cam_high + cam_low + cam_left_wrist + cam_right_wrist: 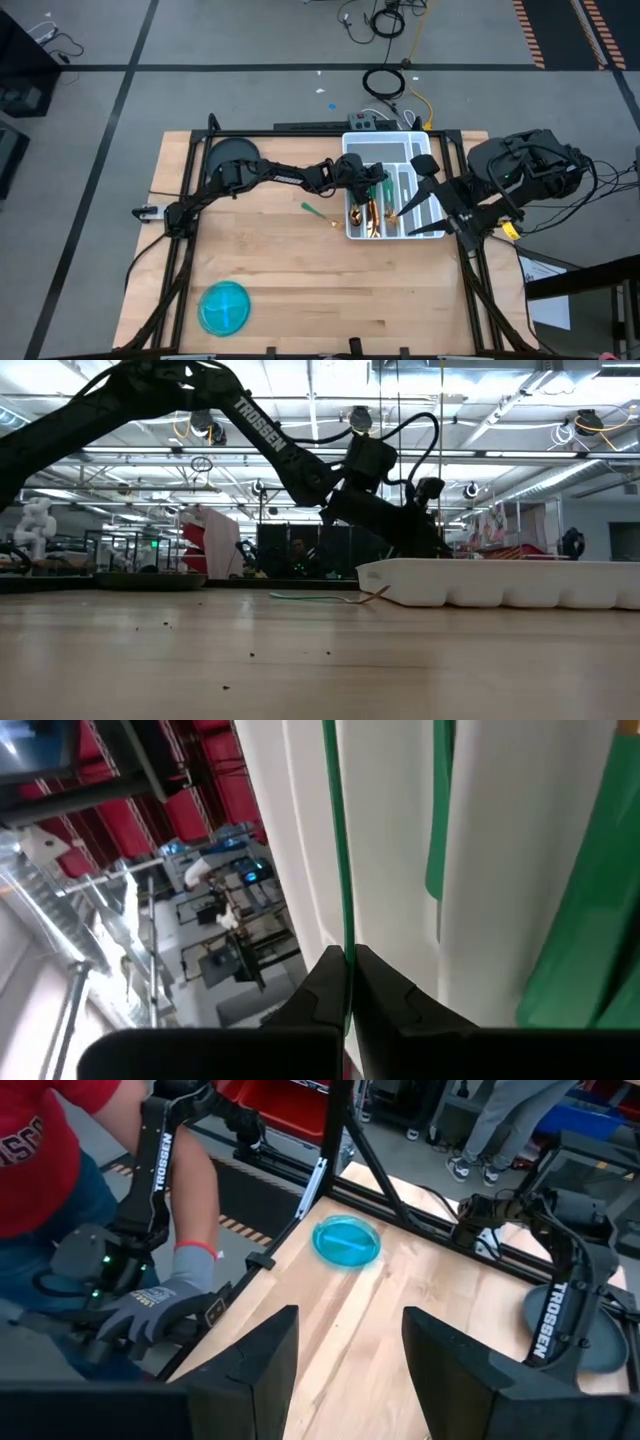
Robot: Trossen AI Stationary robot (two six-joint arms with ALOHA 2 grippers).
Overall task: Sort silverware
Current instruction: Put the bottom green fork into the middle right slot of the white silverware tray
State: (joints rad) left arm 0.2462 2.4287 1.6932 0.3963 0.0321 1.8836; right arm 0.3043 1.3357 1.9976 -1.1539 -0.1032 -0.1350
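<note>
Pale wooden worktop (300,270) carries a white tray (415,150), with a workshop beyond. Over the tray, the left gripper (347,982) is clenched on a slim green-handled utensil (338,840). Beside the tray lies a fork (320,215). The right gripper (348,1342) hovers released.

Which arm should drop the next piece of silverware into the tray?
Left. Its end effector is shut on a teal-handled utensil right over the white tray. The right end effector is open, empty, and angled away from the tray.
</note>
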